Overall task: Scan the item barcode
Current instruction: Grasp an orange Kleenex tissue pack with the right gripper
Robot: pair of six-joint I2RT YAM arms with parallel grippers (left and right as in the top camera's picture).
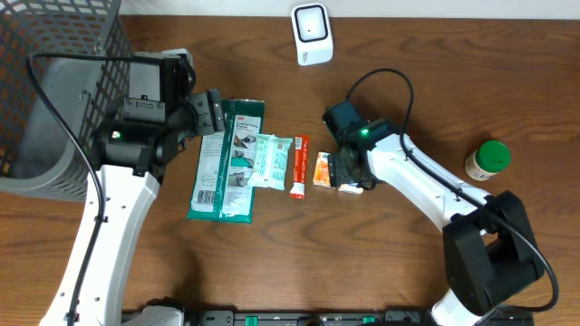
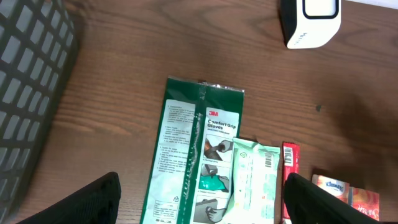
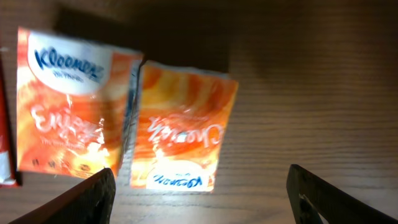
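— Where are your pincers right now?
— My right pincer (image 3: 202,200) hangs over the desk (image 3: 311,93) with its jaws spread wide, gripping nothing. Below it an orange tissue pack (image 3: 74,112) lies flat in the left half of the wrist frame. A second pack (image 3: 183,124) lies at centre, just beside the first.
— And the left one?
— My left pincer (image 2: 202,202) is spread apart too, and empty. It hovers above the green gloves packet (image 2: 186,155) in the lower middle of its frame. A pale wipes pack (image 2: 255,174) overlaps that packet's right edge, with a red stick (image 2: 290,174) just beside it.
— The scanner?
— The white scanner (image 1: 311,33) stands at the top centre of the overhead frame, well apart from the tissue packs. A wire basket (image 1: 54,81) fills the upper left, and a green-capped bottle (image 1: 489,160) stands at the right.
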